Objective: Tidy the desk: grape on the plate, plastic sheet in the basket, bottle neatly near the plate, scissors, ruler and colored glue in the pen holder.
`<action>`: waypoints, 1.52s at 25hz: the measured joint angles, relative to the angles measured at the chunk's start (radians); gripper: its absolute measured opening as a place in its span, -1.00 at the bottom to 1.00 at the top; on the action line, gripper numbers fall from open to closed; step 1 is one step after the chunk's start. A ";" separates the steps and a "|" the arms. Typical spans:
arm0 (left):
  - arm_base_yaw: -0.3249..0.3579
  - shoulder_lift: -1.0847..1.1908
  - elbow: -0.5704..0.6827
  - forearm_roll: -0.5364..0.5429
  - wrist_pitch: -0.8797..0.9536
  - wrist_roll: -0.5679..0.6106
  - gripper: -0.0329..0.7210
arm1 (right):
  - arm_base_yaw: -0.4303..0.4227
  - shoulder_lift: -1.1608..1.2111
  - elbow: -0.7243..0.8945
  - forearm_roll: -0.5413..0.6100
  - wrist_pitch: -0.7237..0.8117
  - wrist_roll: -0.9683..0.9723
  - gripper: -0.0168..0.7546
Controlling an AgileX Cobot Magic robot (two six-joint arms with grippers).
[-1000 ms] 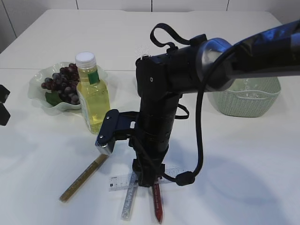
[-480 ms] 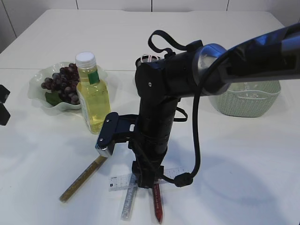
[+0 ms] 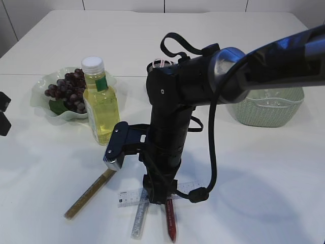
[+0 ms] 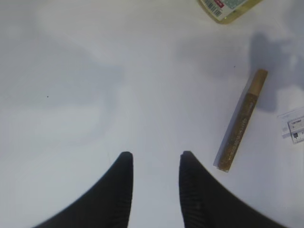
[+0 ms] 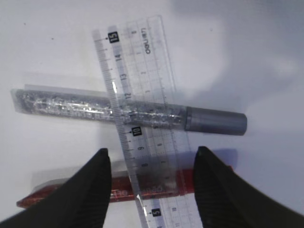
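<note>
From the front, the grapes (image 3: pixel 68 90) are sitting on the plate (image 3: pixel 40 96) with the bottle (image 3: pixel 100 101) beside it. My left gripper (image 4: pixel 153 164) is hanging open and empty near the gold glue (image 4: pixel 241 119). My right gripper (image 5: pixel 151 166) is hanging open over the ruler (image 5: pixel 140 118), which is lying across the silver glue (image 5: pixel 128 113) and red glue (image 5: pixel 118 190); all are waiting for the pen holder.

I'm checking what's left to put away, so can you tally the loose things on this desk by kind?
Colored glue sticks: 3 (gold, silver, red)
Ruler: 1, clear, lying across the silver and red sticks
Bottle: 1
Grape bunch: 1, on the plate
Total: 6
Scissors and plastic sheet are not clearly visible.
</note>
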 joint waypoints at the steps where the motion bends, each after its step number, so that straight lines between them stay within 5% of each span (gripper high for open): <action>1: 0.000 0.000 0.000 0.000 0.000 0.000 -0.27 | 0.000 0.000 0.000 0.000 0.000 0.000 0.18; 19: 0.000 0.000 0.000 0.000 0.000 0.000 -0.27 | 0.000 0.038 0.000 0.000 -0.018 -0.002 0.17; 26: 0.000 0.000 0.000 -0.002 0.000 0.000 -0.27 | 0.000 0.051 0.000 0.002 -0.018 -0.002 -0.13; 38: 0.000 0.000 0.000 -0.002 -0.002 0.000 -0.27 | 0.000 0.049 0.000 0.002 -0.014 -0.002 -0.16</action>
